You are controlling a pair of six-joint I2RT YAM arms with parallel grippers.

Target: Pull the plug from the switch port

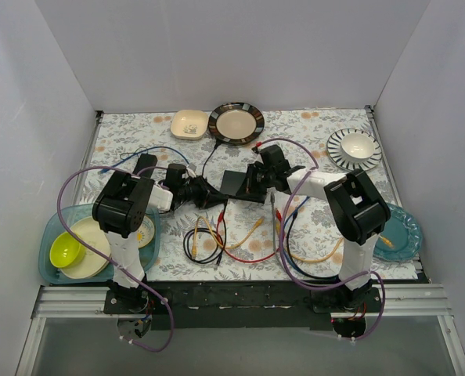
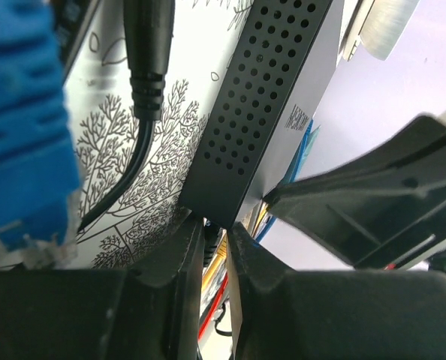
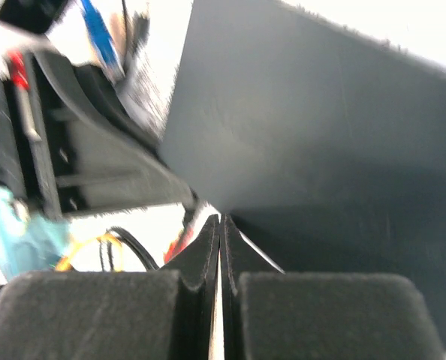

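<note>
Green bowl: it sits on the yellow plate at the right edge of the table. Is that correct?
Not quite. The green bowl does sit on the yellow plate, but at the left edge of the table, not the right. The top external view shows it.

The top external camera looks down from high behind the robot over the whole table (image 1: 311,129); the 2 wrist cameras sit low and very close, facing the switch (image 2: 260,97) from opposite sides; all 3 views share it.
</note>
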